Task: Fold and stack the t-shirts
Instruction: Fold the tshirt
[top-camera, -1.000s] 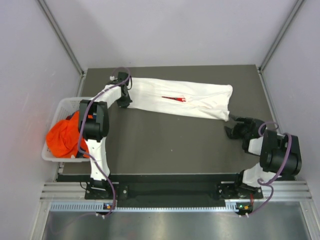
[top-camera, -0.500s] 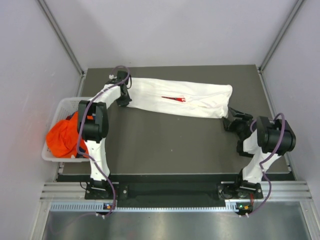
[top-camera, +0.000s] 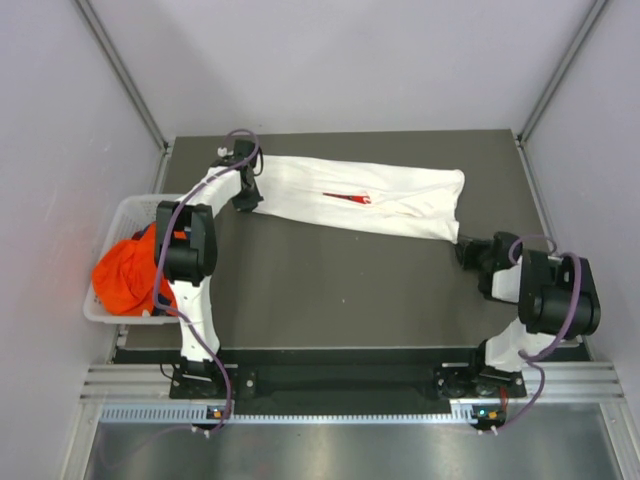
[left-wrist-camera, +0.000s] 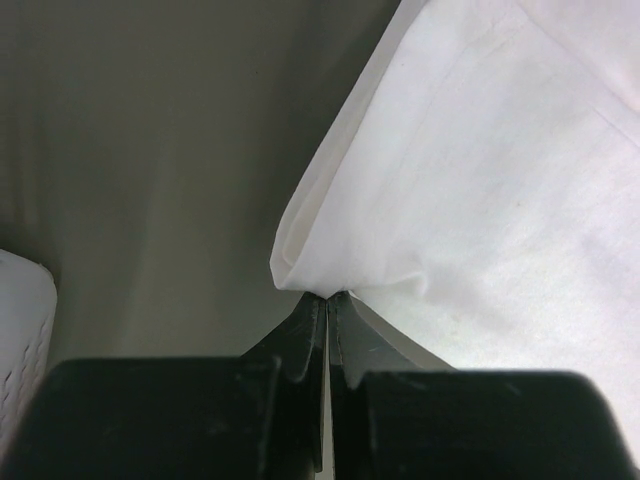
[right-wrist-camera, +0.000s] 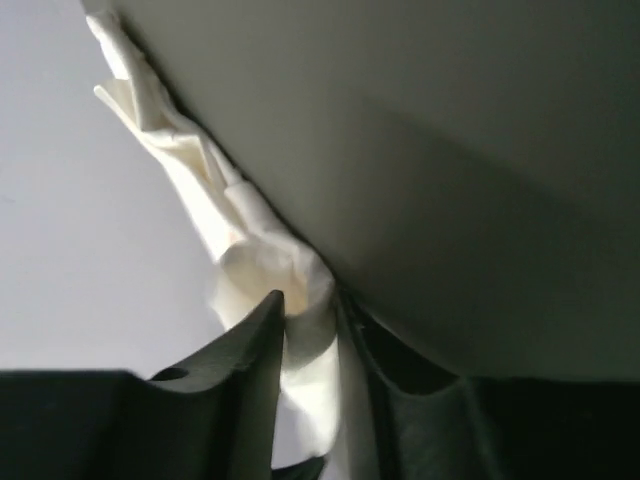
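Note:
A white t-shirt (top-camera: 360, 196) lies folded into a long strip across the far part of the dark table. A small red mark (top-camera: 348, 197) shows at its middle. My left gripper (top-camera: 244, 203) is shut on the shirt's left near corner (left-wrist-camera: 300, 270). My right gripper (top-camera: 466, 246) is shut on a bunched fold of the shirt's right near corner (right-wrist-camera: 285, 275). An orange t-shirt (top-camera: 125, 272) lies crumpled in the white basket (top-camera: 132, 207) at the left.
The white basket stands on the table at its left edge beside the left arm. Grey walls close in the back and both sides. The dark table (top-camera: 340, 285) stretches between the shirt and the arm bases.
My right gripper moved to the shirt's right near corner and closed on it. The left gripper and the shirt have stayed in place.

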